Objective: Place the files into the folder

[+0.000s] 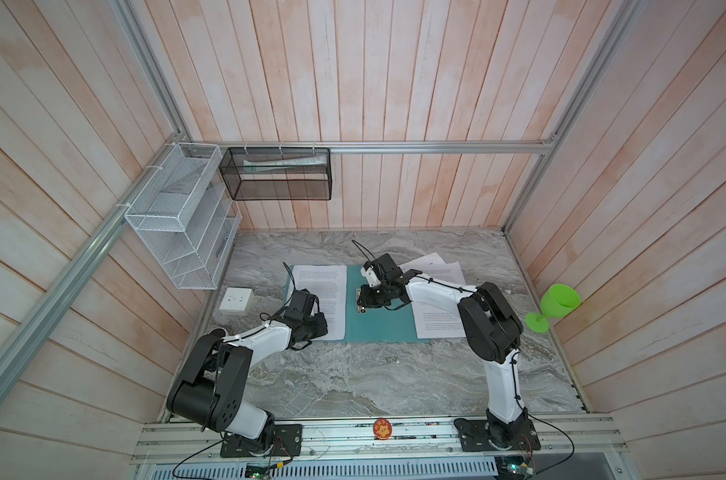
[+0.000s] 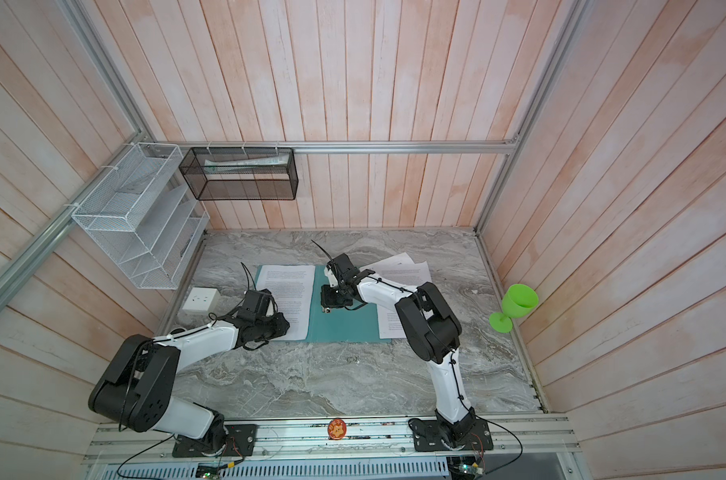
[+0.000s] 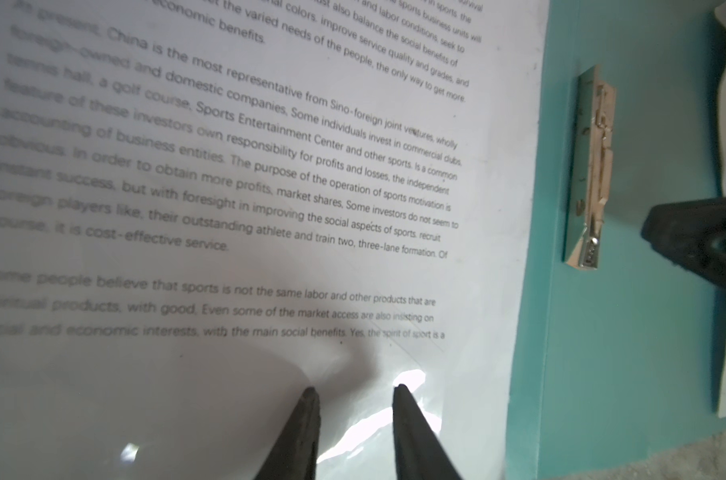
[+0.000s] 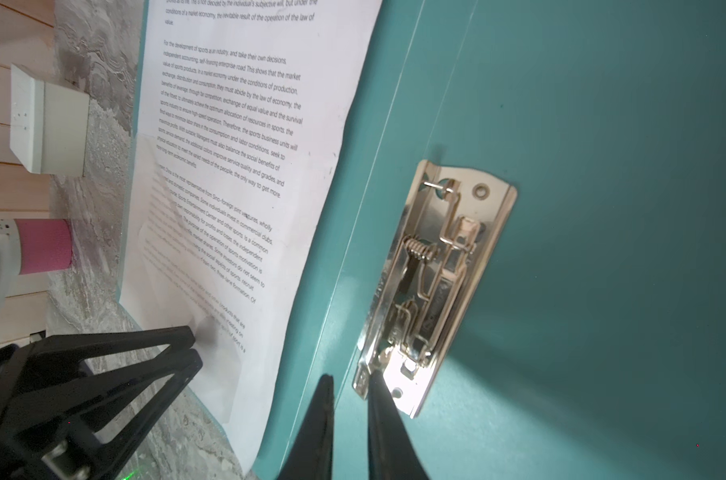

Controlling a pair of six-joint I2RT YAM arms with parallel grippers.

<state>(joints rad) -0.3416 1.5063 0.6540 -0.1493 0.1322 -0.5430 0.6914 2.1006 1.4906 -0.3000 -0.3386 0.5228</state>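
Pale pink plank walls [image 1: 394, 83] enclose a grey marbled tabletop [image 1: 353, 374] framed by aluminium rails [image 1: 436, 147].

Seeing an open teal folder [image 4: 581, 124] with a shiny clip [image 4: 436, 274] on it. Got the right gripper [image 4: 350, 376] nearly closed, one tip touching the clip's end. Printed sheet [image 4: 236, 124] on the other cover, with left gripper [image 4: 194, 345] tips pressing its puckered corner. Socket block [image 4: 49, 124] off on the marble table [image 4: 99, 50].
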